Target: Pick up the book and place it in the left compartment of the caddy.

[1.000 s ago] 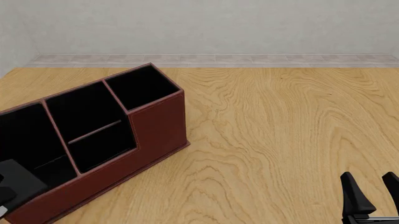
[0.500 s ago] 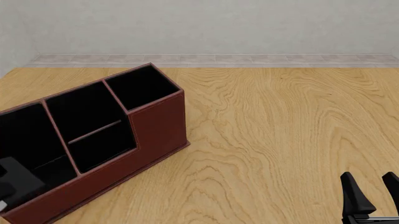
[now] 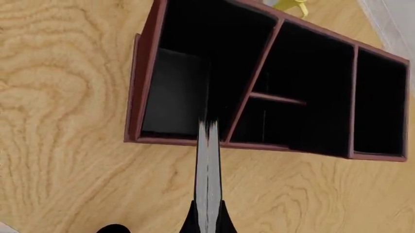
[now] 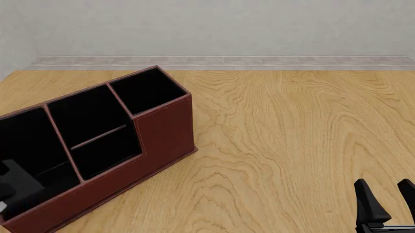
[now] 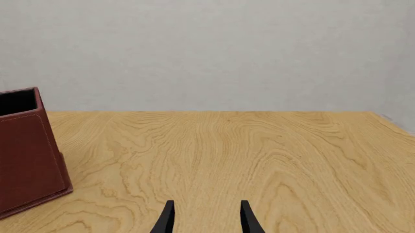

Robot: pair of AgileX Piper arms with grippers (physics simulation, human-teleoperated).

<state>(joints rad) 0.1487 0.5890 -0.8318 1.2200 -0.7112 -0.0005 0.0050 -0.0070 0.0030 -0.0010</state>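
Inside the caddy's (image 4: 162, 131) left compartment (image 3: 178, 92), the left gripper (image 3: 207, 221) clamps the book (image 3: 207, 179) edge-on.

1. The book (image 4: 18, 187) is shifting up and away in the left compartment (image 4: 29, 141) of the caddy (image 4: 165, 133), sitting higher behind the low front wall than a second ago.
2. The book is also drifting toward the table's left edge, so less of its dark cover is showing in the front view.
3. The left gripper (image 3: 206, 224), clamped on the book, is moving up and away with it.

Caddy (image 4: 165, 133) on wooden table (image 4: 292, 145)
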